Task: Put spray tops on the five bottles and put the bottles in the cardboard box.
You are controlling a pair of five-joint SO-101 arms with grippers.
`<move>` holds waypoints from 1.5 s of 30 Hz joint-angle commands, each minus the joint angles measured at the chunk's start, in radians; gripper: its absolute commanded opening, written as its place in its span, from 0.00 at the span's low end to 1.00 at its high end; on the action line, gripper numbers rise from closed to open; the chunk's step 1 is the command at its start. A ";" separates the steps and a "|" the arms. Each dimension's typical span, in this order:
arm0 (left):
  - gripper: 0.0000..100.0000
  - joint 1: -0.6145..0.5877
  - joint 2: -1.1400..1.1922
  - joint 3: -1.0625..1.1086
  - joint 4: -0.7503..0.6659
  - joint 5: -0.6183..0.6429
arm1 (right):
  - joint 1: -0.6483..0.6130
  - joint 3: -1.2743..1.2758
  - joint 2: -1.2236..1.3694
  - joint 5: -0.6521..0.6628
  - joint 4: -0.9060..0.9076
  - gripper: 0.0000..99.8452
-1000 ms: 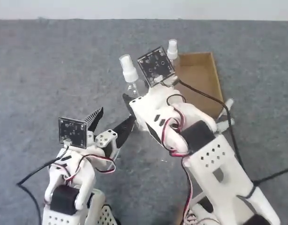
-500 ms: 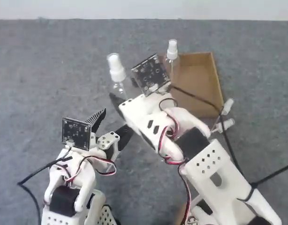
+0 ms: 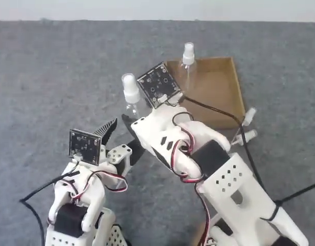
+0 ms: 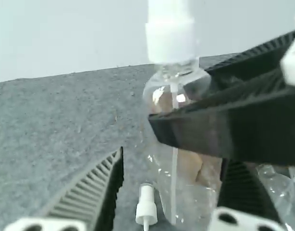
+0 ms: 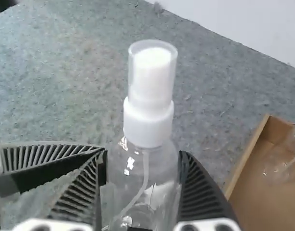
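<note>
Clear plastic, the bottle (image 3: 131,105) with a white spray top (image 3: 130,84) seated on its neck is clamped at the shoulder in the right end effector (image 5: 142,192). It stands out over the grey tabletop (image 3: 55,66), beside the cardboard box (image 3: 219,97); whether its base touches the tabletop I cannot tell. A second ago this bottle was nearer the box's corner. Half a second ago it had swung further from the box, and now it has come back a little and dropped lower, close to the left end effector (image 3: 121,137). That one has its fingers spread apart with nothing between them, and it has barely shifted; its own wrist view has the bottle (image 4: 178,96) right ahead of its open fingers. So the capped bottle is going toward the other arm rather than into the box, probably for the top to be taken off. A second bottle (image 3: 189,69), also capped, already stands in the box. Loose spray tops (image 3: 248,135) lie on the box's other side, so most of the task remains.
</note>
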 commanded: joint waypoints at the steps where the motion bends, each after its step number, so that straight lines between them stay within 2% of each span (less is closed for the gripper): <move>1: 0.29 -0.002 -0.006 -0.002 -0.025 -0.008 | -0.002 -0.068 -0.119 -0.005 0.027 0.01; 5: 0.29 -0.002 -0.008 -0.002 -0.025 -0.008 | -0.001 -0.066 -0.162 0.002 0.028 0.01; 9: 0.29 -0.002 -0.009 -0.002 -0.023 -0.008 | 0.036 -0.069 -0.162 0.072 0.041 0.01; 19: 0.29 -0.002 -0.009 -0.001 -0.023 -0.008 | 0.513 -0.161 -0.054 0.215 0.016 0.01; 25: 0.29 -0.003 -0.011 0.010 -0.025 -0.008 | 0.673 -0.164 0.173 0.213 -0.162 0.01; 32: 0.27 -0.005 -0.011 0.024 -0.029 -0.009 | 0.716 -0.166 0.423 0.213 -0.414 0.01; 39: 0.00 -0.098 -0.011 0.027 -0.074 -0.006 | 0.727 -0.262 0.627 0.213 -0.575 0.01; 45: 0.01 -0.109 -0.011 0.027 -0.072 -0.003 | 0.722 -0.423 0.820 0.193 -0.601 0.01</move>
